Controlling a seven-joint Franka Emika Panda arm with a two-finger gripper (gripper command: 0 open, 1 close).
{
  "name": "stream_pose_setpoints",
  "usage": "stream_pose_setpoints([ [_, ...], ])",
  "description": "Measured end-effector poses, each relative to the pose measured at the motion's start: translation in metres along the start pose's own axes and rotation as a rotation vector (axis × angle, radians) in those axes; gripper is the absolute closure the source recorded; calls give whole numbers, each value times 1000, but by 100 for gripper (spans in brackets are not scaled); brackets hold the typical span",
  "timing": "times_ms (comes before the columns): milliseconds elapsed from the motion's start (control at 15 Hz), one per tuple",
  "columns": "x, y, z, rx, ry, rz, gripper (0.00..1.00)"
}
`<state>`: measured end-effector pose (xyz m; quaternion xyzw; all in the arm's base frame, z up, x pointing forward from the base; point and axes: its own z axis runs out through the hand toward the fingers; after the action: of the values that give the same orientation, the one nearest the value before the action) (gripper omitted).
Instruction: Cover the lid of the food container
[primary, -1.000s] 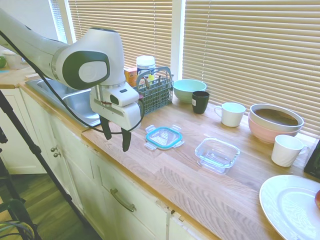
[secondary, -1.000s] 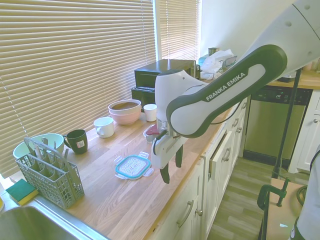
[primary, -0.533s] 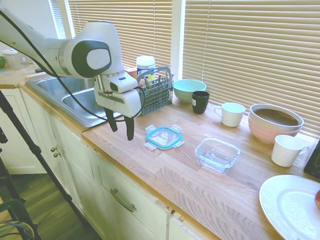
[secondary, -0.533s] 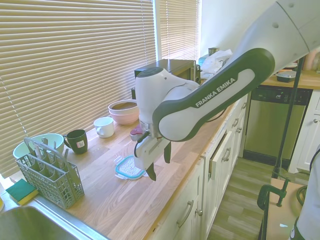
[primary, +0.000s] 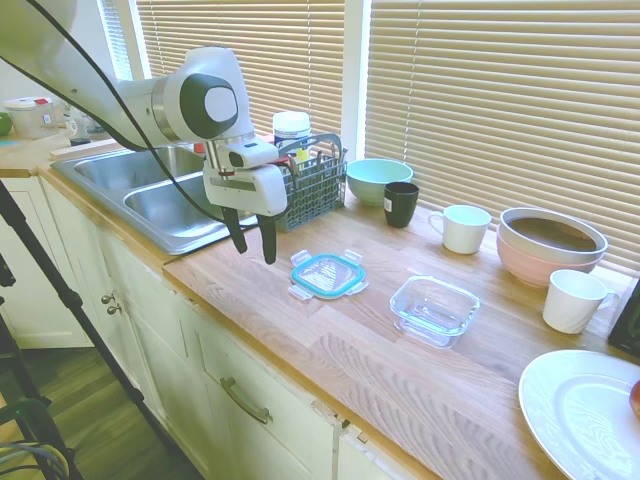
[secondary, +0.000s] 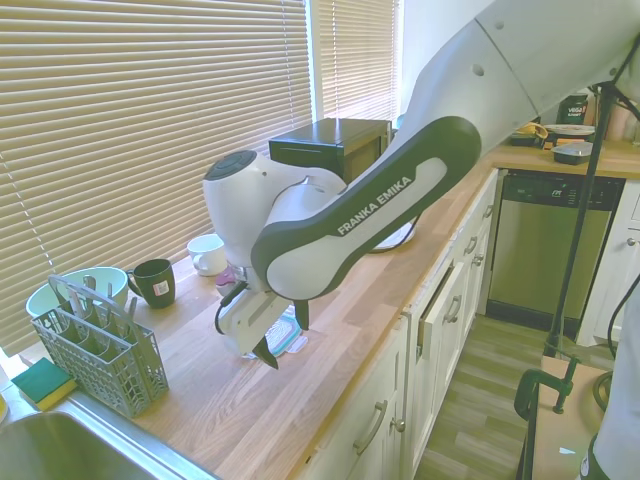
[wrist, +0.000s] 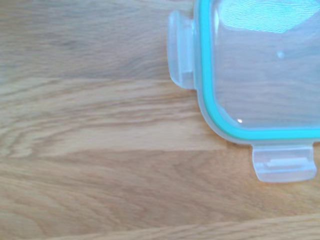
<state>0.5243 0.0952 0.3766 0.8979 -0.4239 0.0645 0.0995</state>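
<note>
The clear lid with its teal rim seal lies flat on the wooden counter. To its right sits the empty glass food container, a short gap between the two. My gripper hangs open just left of the lid, a little above the counter, holding nothing. In the second exterior view the gripper covers most of the lid. The wrist view shows one corner of the lid with two snap tabs on bare wood.
A grey cutlery basket stands right behind the gripper, the sink to its left. Along the blinds: teal bowl, dark mug, white mugs, pink bowl. A white plate lies at far right.
The gripper has swung from the counter's front edge toward the lid and back over the counter, staying open. Lid and container have not moved.
</note>
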Motion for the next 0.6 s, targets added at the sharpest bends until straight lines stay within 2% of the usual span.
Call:
stream_pose_setpoints([
  [333,-1,-35,20,-53,43,17,0],
  [600,8,-54,26,-70,78,31,0],
])
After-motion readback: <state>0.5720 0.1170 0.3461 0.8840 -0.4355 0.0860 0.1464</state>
